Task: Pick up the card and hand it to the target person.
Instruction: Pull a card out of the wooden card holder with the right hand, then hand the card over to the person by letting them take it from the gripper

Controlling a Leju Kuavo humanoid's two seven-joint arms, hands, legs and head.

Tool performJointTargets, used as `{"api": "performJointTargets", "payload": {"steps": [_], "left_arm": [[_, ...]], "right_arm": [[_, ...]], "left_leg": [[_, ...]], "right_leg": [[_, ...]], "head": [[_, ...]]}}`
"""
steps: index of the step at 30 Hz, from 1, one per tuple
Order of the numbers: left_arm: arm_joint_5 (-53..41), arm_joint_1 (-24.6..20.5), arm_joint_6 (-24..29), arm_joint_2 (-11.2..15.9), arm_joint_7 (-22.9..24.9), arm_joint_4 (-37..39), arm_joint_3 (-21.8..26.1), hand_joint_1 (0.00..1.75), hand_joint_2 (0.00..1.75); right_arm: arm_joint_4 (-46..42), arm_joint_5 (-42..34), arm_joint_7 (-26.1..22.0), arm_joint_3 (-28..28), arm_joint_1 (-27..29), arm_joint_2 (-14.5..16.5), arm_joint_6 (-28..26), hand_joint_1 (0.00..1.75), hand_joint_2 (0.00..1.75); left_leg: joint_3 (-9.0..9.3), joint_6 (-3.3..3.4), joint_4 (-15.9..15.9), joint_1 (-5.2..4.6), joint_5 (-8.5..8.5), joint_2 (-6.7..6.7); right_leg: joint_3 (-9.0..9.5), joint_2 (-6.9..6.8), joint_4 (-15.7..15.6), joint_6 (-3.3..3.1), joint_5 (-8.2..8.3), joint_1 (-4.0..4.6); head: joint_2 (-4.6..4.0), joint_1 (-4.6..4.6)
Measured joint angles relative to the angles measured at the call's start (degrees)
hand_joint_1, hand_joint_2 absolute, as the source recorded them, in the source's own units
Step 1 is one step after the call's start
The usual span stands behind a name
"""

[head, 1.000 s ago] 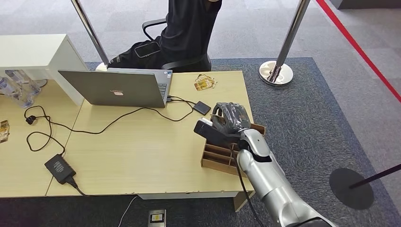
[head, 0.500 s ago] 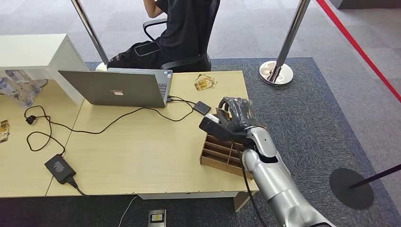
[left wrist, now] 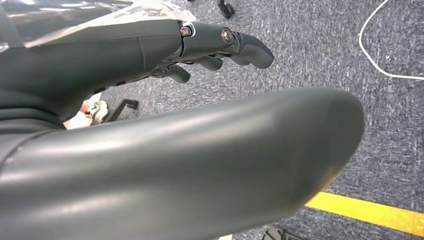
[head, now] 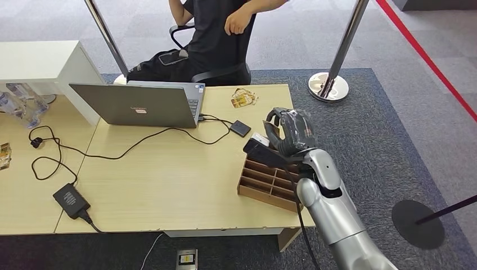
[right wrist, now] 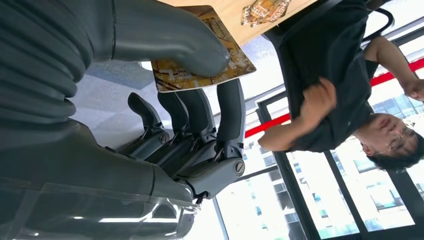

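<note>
Right hand [right wrist: 165, 125] pinches card [right wrist: 200, 70] between thumb and, seemingly, fingers.

No text can be read: the logo on the laptop lid [head: 138, 109] is too small to make out.

Wooden table [head: 169, 180] bears laptop [head: 138, 105], charger [head: 71, 200], divided box [head: 269, 183]

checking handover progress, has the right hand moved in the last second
Yes. The right hand, pinching the card, has drifted toward the table's right edge, still over the wooden organizer, which stayed put.
</note>
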Motion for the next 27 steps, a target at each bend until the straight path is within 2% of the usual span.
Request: {"api": "performJointTargets", "payload": {"steps": [11, 27], "left_arm": [[-1.2, -0.2, -0.2, 0.1, 0.2, 0.0, -0.2, 0.00, 0.00], [-3.1, -0.9, -0.5, 0.3, 0.3, 0.0, -1.2, 0.00, 0.00]], "right_arm": [[-1.3, -2.7, -1.5, 0.0, -2.7, 0.6, 1.7, 1.49, 1.75], [6.0, -4.4, -2.7, 0.0, -10.7, 5.3, 3.3, 1.49, 1.75]], "left_leg": [[0.00, 0.00, 0.0, 0.00, 0.01, 0.00], [0.00, 0.00, 0.0, 0.00, 0.01, 0.00]], "right_leg": [[0.01, 0.00, 0.0, 0.00, 0.00, 0.00], [0.01, 0.00, 0.0, 0.00, 0.00, 0.00]], "head": [[-0.02, 0.00], [-0.01, 0.00]]}}
